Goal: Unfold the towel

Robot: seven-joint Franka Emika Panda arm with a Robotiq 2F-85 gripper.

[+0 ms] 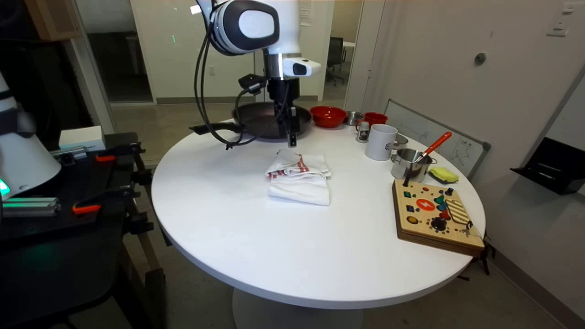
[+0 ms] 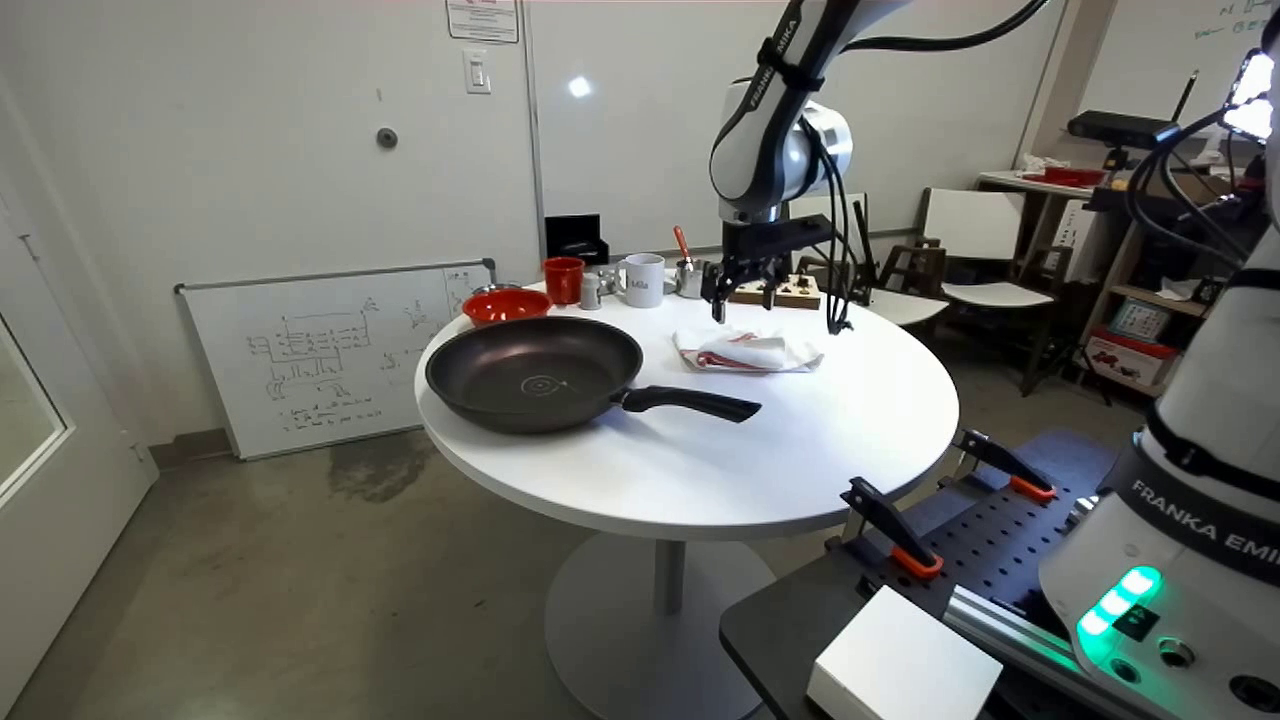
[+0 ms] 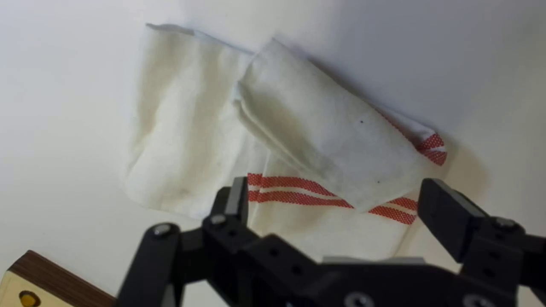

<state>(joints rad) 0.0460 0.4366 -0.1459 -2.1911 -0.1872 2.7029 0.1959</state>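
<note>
The unfolding looks well short of finished. The towel [image 1: 299,180] lies on the round white table [image 1: 256,256], well inside its edge, with the black frying pan [image 2: 535,375] near one stretch of that edge and the wooden busy board [image 1: 436,217] at another.

On the done side, a white panel [image 3: 183,128] of the towel lies spread fairly flat, and the red stripes [image 3: 294,192] next to it show along a good part of their run. On the left-to-do side, a thick folded flap [image 3: 324,123] lies slantwise over the middle, covering some of the stripes, and a small striped end [image 3: 435,149] pokes out beside it. I would call the towel partly unfolded at best (whether the flat panel is one layer or several cannot be told from here).

The gripper [image 3: 332,194] hangs above the towel with its fingers [image 3: 448,217] spread wide, released, nothing between them; it appears clear of the towel in both exterior views. So no fold is being lifted at this moment.

The next move probably calls for a pinch on the flap's upper layer alone and a pull outward toward the table's edge; after that, the striped end and any hidden layers would need drawing flat. Pinching too deep could drag the whole towel along, folds and all.
</note>
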